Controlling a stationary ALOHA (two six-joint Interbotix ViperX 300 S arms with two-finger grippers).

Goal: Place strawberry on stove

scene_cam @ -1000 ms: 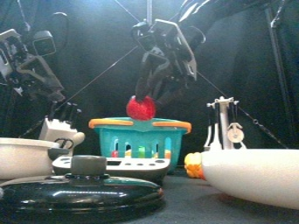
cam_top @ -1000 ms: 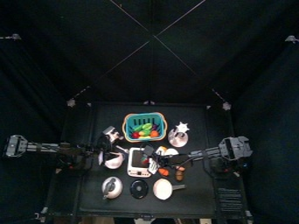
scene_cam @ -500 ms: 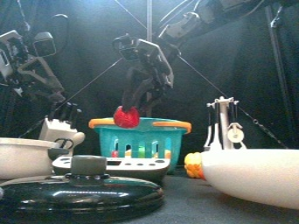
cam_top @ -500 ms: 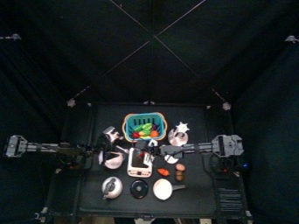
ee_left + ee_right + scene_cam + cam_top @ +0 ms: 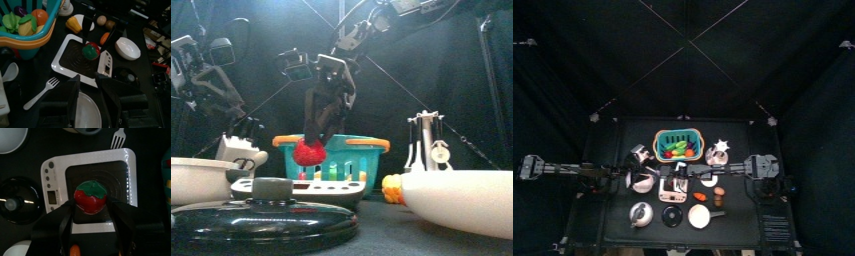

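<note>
Right wrist view: the right pincer (image 5: 91,203) is clamped on the strawberry (image 5: 91,197), hanging over the stove (image 5: 87,185) dead center. Only lowering and letting go left, I'd say.

Tbl (image 5: 613,200): stove (image 5: 127,158), basket (image 5: 358,160), plate (image 5: 90,112).
</note>
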